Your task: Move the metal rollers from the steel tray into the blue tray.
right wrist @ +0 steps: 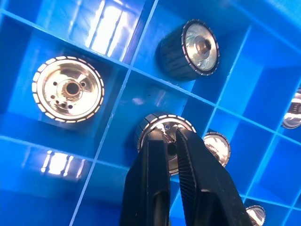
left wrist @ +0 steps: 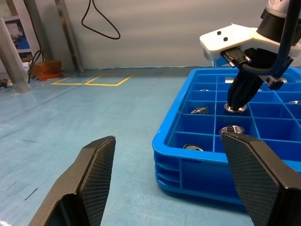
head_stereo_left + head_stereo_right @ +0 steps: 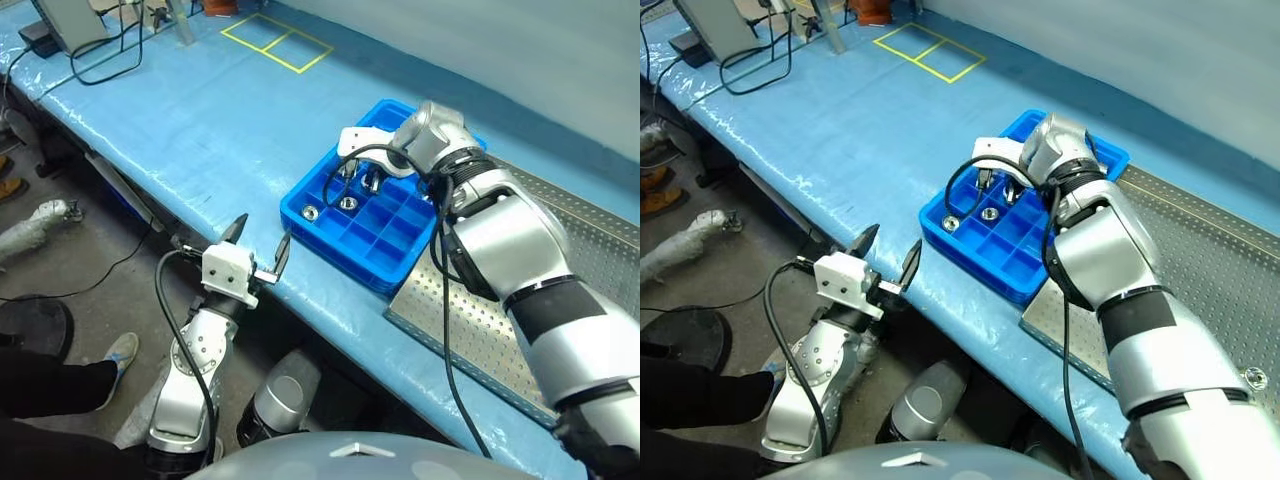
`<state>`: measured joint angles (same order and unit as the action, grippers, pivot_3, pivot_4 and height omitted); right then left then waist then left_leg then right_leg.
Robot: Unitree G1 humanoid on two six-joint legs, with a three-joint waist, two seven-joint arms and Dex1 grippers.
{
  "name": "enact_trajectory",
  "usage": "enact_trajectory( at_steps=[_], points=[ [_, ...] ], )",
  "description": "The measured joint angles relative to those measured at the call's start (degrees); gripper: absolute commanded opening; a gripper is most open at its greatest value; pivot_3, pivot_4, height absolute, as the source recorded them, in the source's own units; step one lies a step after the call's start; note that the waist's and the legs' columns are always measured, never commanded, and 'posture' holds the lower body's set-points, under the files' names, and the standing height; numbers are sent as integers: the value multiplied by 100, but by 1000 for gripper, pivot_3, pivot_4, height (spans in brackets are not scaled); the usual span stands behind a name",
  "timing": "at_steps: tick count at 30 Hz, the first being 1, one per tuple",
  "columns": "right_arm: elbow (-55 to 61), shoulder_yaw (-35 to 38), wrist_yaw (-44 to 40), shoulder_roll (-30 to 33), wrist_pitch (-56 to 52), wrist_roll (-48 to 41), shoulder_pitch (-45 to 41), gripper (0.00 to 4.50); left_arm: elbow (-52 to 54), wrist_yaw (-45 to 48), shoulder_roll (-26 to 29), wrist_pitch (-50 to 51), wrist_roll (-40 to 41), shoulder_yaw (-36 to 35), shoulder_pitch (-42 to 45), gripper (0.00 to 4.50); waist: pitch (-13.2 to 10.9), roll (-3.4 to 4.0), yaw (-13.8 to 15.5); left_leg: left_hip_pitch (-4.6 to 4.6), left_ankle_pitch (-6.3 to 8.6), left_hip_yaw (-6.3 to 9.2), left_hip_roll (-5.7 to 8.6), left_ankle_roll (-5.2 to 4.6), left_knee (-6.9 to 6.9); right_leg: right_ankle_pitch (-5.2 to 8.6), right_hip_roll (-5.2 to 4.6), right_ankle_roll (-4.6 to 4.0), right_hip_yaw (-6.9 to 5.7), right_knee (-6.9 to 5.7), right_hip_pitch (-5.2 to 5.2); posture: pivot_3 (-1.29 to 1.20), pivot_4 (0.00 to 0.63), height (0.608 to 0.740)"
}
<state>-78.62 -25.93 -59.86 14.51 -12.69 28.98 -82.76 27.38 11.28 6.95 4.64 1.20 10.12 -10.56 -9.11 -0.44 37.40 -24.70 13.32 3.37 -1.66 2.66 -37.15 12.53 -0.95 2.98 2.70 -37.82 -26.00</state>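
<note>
Rollers already sit in several compartments of the blue tray (image 3: 385, 262), so part of the job looks done. At the left, the left gripper (image 3: 258, 250) hangs off the tabletop (image 3: 200, 130) edge with fingers spread, holding nothing. Further right, the right gripper (image 1: 170, 141) reaches down into a compartment, fingers pressed together with their tips in the bore of one roller (image 1: 157, 126). Rightmost, the steel tray (image 3: 1200, 250) shows one roller (image 3: 1256, 378) left near its edge; others may be hidden.
</note>
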Motion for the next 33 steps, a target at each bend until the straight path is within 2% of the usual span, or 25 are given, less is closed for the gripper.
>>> enact_trajectory(
  at_steps=[8,13,25,29,33],
  points=[
    [75,37,-652,309,257,-28,-127,3,-84,191,14,2,168,17,231,3922,0,0,-155,0,3,1,-9,-1,-6,1,10,-1,0,-2,3,560,150,740],
    [194,-1,-777,540,381,-5,-127,3,-295,329,21,6,175,75,385,3922,0,0,-370,0,3,4,-17,-1,-12,-1,20,-3,2,-5,5,520,150,740],
    [456,213,-990,707,243,-277,332,3888,-514,640,109,13,243,93,785,3922,4,7,-964,27,2,6,-56,3,-18,-33,61,-55,7,-3,30,419,150,740],
    [535,407,-976,729,156,-479,389,3888,-662,758,116,33,326,115,936,3922,1,14,-1150,29,1,7,-61,4,-28,-44,68,-57,10,-3,35,412,150,740],
    [555,626,-618,733,-64,-653,387,3888,-697,771,119,50,340,168,939,3922,1,14,-1308,29,0,9,-63,3,-29,-50,71,-65,13,-4,36,413,150,740]
  ],
)
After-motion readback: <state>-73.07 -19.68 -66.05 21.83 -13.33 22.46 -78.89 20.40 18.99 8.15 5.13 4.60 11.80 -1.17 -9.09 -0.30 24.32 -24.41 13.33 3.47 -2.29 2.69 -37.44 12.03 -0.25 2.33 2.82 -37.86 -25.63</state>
